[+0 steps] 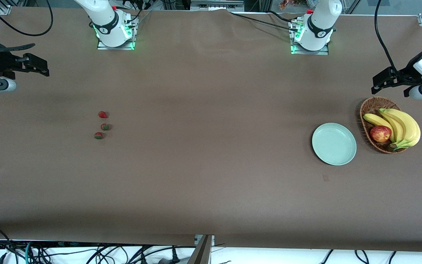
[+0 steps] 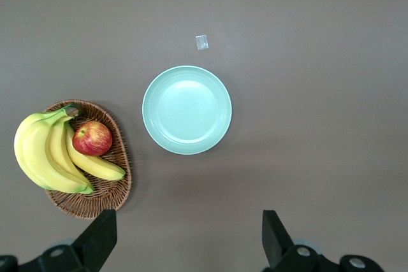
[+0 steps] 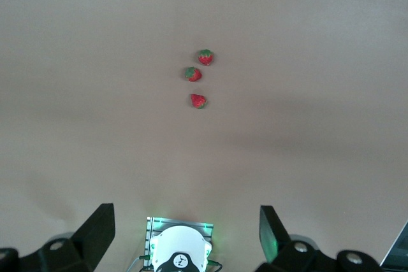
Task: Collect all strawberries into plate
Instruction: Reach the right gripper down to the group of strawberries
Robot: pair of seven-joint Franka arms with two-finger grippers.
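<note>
Three small red strawberries [image 1: 103,114] [image 1: 105,127] [image 1: 98,135] lie close together on the brown table toward the right arm's end; the right wrist view shows them too [image 3: 205,57] [image 3: 192,74] [image 3: 198,100]. The pale mint-green plate [image 1: 334,143] [image 2: 187,109] sits with nothing on it toward the left arm's end, beside the basket. My left gripper [image 1: 381,81] [image 2: 189,240] hangs open, high over the table by the basket. My right gripper [image 1: 41,66] [image 3: 185,214] hangs open, high over the right arm's end, holding nothing.
A brown wicker basket [image 1: 365,110] [image 2: 118,186] holds a bunch of bananas [image 1: 401,126] and a red apple [image 1: 380,134]. A small pale scrap [image 2: 201,42] lies on the table nearer the front camera than the plate. The arms' bases [image 1: 114,27] [image 1: 313,31] stand along the table's back edge.
</note>
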